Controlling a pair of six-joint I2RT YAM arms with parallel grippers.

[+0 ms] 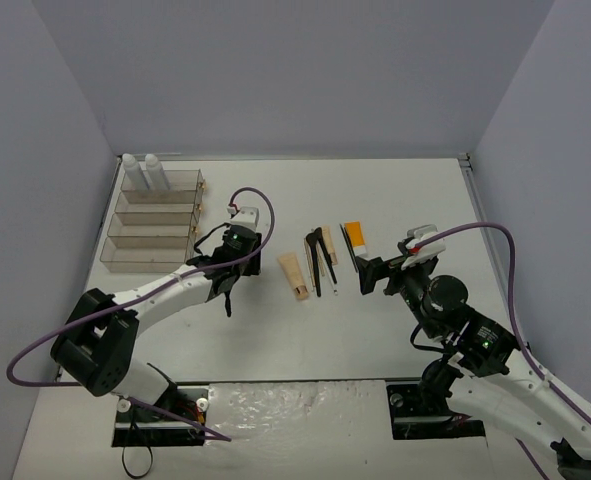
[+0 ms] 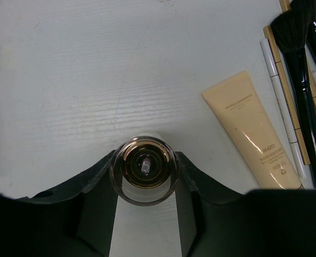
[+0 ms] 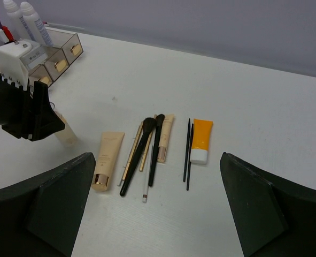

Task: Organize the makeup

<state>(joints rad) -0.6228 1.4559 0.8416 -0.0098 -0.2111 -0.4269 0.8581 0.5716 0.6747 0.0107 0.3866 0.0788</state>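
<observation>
The glass vial (image 2: 144,170) stands upright mid-desk, left of the beige tube (image 2: 252,131). The left gripper (image 2: 145,160) pinches it on both sides, its arm stretched low from the near edge. The right gripper (image 3: 158,160) hangs wide open, holding nothing, right of the brushes (image 3: 139,147).

Orange tube (image 3: 202,136) near black brushes (image 3: 139,155), beige tube (image 3: 108,158)

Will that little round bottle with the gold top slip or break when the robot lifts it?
The gold-capped vial looks like smooth round glass, so it may slip in the left tool. Glass is probably stiff and heavyish for its size, and could crack if dropped. On its side, the round body would likely roll.
</observation>
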